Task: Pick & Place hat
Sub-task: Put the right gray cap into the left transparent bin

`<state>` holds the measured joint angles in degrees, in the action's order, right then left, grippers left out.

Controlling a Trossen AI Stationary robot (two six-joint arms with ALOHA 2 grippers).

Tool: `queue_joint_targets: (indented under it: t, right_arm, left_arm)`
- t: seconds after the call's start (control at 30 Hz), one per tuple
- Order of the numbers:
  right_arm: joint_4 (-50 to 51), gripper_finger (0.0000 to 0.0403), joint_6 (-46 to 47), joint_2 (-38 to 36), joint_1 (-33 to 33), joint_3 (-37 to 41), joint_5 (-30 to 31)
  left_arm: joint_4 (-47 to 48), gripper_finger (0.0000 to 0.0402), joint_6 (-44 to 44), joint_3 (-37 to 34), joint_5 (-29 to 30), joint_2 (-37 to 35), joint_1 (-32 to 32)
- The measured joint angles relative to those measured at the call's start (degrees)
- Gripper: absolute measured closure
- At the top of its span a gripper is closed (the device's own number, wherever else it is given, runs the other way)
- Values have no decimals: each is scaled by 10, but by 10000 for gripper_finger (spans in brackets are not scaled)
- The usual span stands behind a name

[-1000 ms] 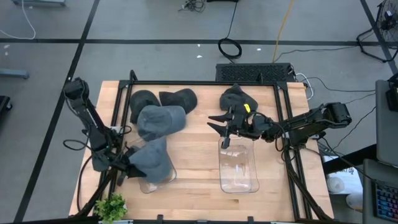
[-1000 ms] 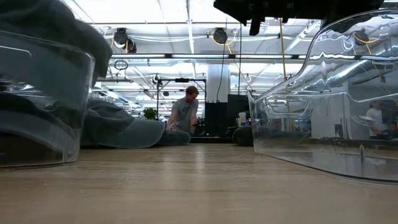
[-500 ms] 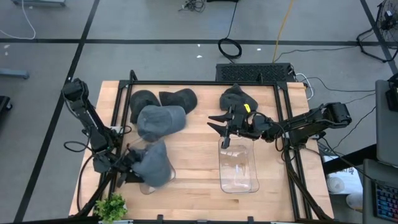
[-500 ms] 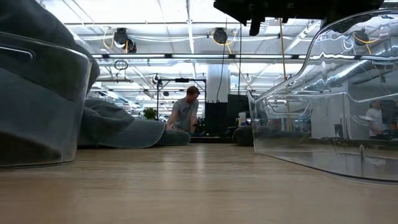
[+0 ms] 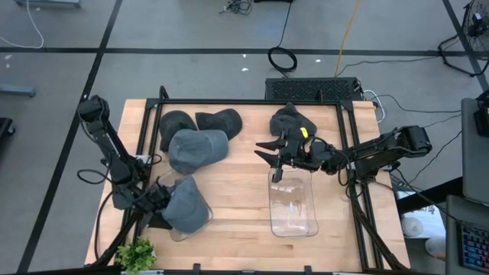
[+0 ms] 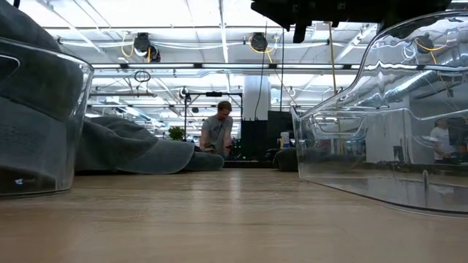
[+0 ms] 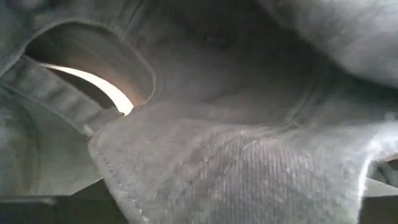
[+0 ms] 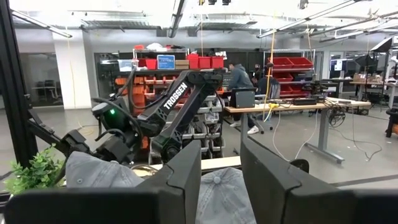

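At the lower left of the high view, the left gripper [image 5: 155, 206] is spreading wide beside a grey hat [image 5: 186, 206] that is sitting in a clear bin [image 5: 177, 232] on the desk [image 5: 241, 191]. Fabric could be snagging a finger on retreat, dragging the hat out. The right gripper [image 5: 269, 153], its fingers slightly parted and holding nothing, is hovering over the other bin [image 5: 292, 208].

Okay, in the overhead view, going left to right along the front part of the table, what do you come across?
Left gripper → hat sitting in the left clear bin → bare wooden table → empty right clear bin, with the right gripper hanging over its far end.
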<state>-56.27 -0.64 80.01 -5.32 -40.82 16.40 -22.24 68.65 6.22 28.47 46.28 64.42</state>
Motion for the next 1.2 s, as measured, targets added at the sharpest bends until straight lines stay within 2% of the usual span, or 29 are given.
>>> queue_joint_targets:
  t: [0.2,0.37,0.5,0.67,0.8,0.9,1.03,1.2]
  right_arm:
    - [0,303,0,0,0,0,0]
    - [0,303,0,0,0,0,0]
    - [0,303,0,0,0,0,0]
    - [6,303,0,0,0,0,0]
    - [16,303,0,0,0,0,0]
    - [22,303,4,0,0,0,0]
    - [22,303,15,0,0,0,-2]
    - [22,303,15,0,0,0,-2]
  left_arm:
    - [52,112,-5,2,-2,-61,0]
    - [175,110,-9,45,-11,-115,0]
    - [322,111,-5,114,-3,-146,0]
    - [497,113,-26,232,4,-149,-1]
    - [601,121,-75,316,46,-148,-1]
    - [628,125,-133,353,81,-149,-1]
    - [629,127,-205,361,115,-149,-1]
    - [613,125,-217,361,127,-130,-14]
